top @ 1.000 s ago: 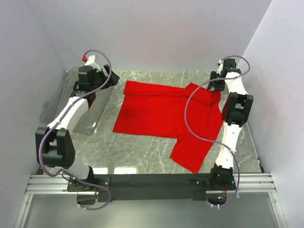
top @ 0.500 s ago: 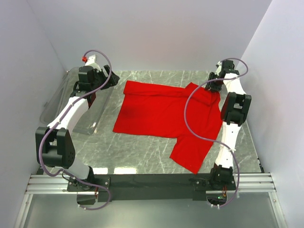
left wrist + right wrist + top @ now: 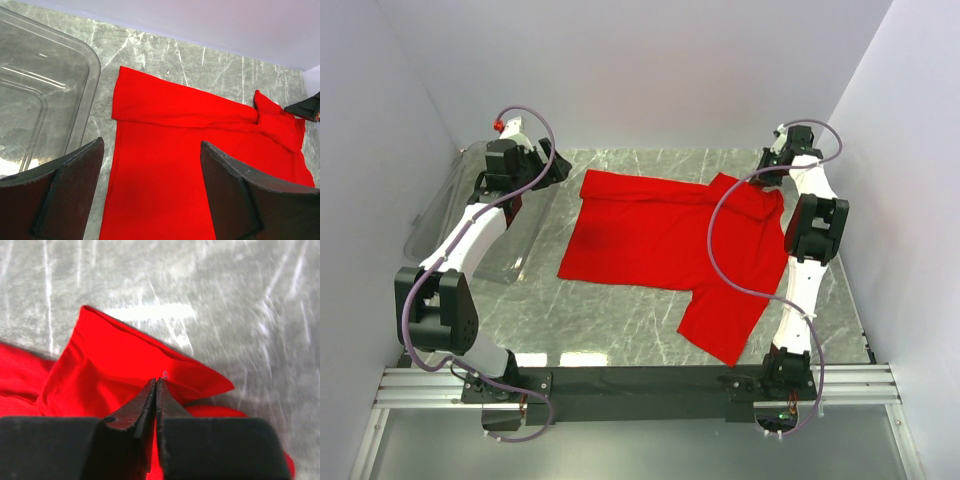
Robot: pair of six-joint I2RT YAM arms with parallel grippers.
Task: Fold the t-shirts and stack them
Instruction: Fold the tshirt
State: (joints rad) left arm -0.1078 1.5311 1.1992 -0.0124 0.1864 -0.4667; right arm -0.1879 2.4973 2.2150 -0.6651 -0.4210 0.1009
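Starting the fold, our right fingers (image 3: 132,412) pinched the shirt (image 3: 115,355), left fingers (image 3: 65,195) wide and empty; next, we judged, lift it inward.

The left arm (image 3: 470,235) extends toward the table's (image 3: 610,325) far-left corner, and the left gripper (image 3: 151,150) hangs there with jaws spread wide and nothing between them. The right arm (image 3: 805,262) stretches to the far-right corner, the right gripper (image 3: 156,385) pinched tight on a fold of the t-shirt (image 3: 115,357).

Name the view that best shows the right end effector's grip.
Right wrist: the right end effector is shut on a raised fold of the red t-shirt. Top view shows it small, far away; left wrist catches only its tip.
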